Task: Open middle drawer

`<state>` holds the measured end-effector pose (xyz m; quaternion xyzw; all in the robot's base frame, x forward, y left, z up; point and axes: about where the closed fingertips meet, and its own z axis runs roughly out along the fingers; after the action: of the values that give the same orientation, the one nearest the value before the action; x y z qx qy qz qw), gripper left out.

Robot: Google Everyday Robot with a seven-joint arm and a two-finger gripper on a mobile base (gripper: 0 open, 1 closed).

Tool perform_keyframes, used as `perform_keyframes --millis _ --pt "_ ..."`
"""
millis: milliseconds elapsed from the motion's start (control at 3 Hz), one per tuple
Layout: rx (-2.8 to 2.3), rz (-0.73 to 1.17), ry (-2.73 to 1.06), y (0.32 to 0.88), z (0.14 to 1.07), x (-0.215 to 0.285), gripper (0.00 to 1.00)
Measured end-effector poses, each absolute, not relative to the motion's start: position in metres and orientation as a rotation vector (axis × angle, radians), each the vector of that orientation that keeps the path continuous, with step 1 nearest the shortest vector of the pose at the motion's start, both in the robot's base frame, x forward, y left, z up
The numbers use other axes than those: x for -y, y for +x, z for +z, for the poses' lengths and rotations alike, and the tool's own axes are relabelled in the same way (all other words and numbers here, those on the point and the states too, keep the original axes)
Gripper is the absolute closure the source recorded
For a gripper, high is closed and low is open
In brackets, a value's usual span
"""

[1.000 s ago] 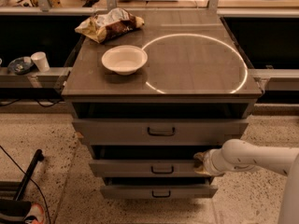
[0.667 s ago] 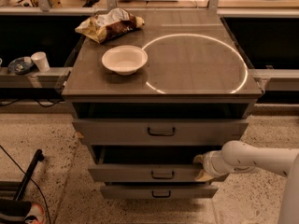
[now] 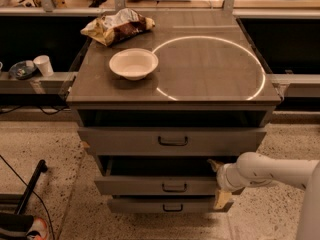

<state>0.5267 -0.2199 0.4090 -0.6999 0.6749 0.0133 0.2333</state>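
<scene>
Middle drawer (image 3: 172, 186) has slid further out, partly open below the top drawer (image 3: 172, 141). Gripper (image 3: 219, 182) sits at its right end, fingers (image 3: 222, 200) apart above and below the front. More pulling probably remains.

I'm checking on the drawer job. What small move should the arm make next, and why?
Probably pull straight out, toward the camera. The gripper sits at the right end of the middle drawer, against its front panel. That drawer is only partly out, with just a narrow dark gap showing behind the panel.
</scene>
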Motion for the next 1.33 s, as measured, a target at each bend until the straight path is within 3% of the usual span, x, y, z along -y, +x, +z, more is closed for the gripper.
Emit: perform_keyframes --millis 333,667,1000,1333 --pt "-1.869 0.047 -1.93 0.527 0.404 0.22 0.0" --pt "-1.868 0.071 -1.995 0.508 0.393 0.219 0.14" --pt "-1.848 0.088 -2.031 0.484 0.396 0.221 0.39" --pt "-1.8 0.076 -2.065 0.461 0.415 0.219 0.54"
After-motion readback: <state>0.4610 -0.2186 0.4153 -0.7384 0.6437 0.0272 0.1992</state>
